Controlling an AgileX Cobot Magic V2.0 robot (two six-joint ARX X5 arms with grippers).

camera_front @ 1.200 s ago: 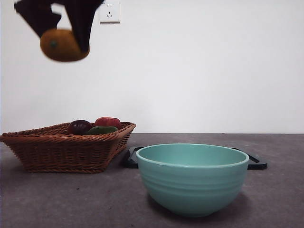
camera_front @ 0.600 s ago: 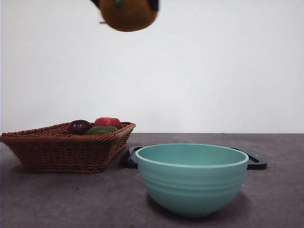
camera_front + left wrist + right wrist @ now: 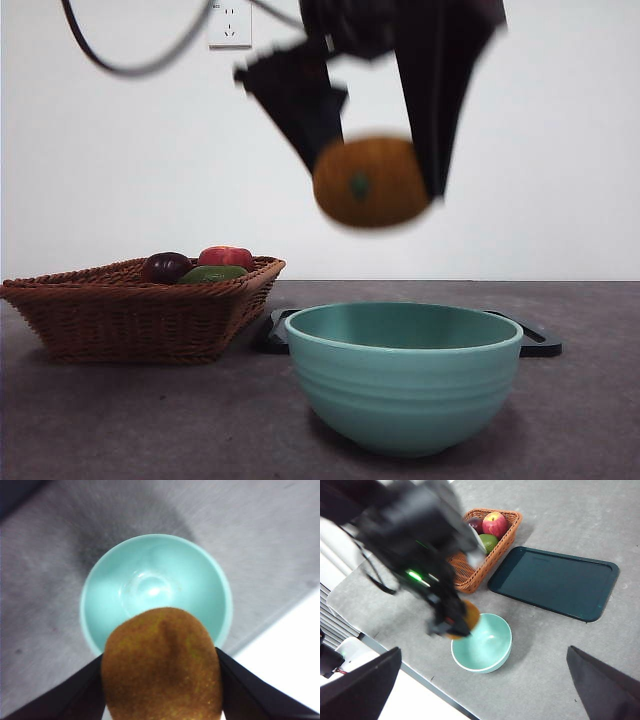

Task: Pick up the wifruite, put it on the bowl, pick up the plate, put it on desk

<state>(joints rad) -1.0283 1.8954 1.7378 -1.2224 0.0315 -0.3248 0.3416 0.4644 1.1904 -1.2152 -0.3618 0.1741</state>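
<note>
Desk [image 3: 120, 420]: dark grey, under a white wall
Left gripper [image 3: 372, 160]: clamped on wifruite [image 3: 371, 182]; fruit above bowl [image 3: 404, 375]
Right gripper [image 3: 480, 685]: jaws spread wide, holding nothing, high above the table

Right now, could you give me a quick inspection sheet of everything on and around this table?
Surface: grey-brown desk, mottled, no spills seen.
Job's things: wifruite held in the air above the bowl; the bowl holds nothing. Dark tray lies flat behind the bowl.
Clutter: wicker basket beside the tray, with a red apple, a green fruit and a dark purple fruit.
Hands: left hand shut on the wifruite over the bowl; right hand open, high above the table's near edge, holding nothing.
Cables: one black cable loops from the left arm.
Surroundings: white wall with a socket.
</note>
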